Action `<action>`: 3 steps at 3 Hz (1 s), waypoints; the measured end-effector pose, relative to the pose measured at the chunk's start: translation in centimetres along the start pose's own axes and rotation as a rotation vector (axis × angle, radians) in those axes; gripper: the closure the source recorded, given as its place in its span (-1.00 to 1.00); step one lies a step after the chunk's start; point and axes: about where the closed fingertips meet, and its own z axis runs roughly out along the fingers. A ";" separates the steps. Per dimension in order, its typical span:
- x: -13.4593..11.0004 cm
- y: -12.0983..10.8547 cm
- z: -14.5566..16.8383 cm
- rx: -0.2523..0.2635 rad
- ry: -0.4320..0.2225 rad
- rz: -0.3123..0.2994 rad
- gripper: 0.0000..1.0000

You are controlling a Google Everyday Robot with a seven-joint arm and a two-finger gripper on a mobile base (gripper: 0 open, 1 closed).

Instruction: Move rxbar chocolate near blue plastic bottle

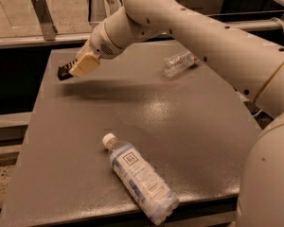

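The rxbar chocolate [63,73] is in the upper left of the frame, a small dark wrapper sticking out from the end effector [75,69], whose tan fingers [86,63] are clamped on it. It is held over the far left corner of the grey counter [189,126], apparently off the surface, with a shadow [104,88] lying on the counter just below and to the right. The blue plastic bottle [141,179] lies on its side in the lower middle of the frame, well apart from the bar, its white cap [109,139] pointing to the upper left and its base near the counter's front edge. A smaller clear bottle [179,63] lies in the upper middle, under the white arm [189,20] that reaches in from the right.
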 end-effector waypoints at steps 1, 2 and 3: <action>2.2 2.9 -2.0 -0.053 0.033 -0.004 1.00; 4.5 6.3 -4.4 -0.097 0.057 0.000 1.00; 6.6 9.5 -5.7 -0.147 0.066 0.018 1.00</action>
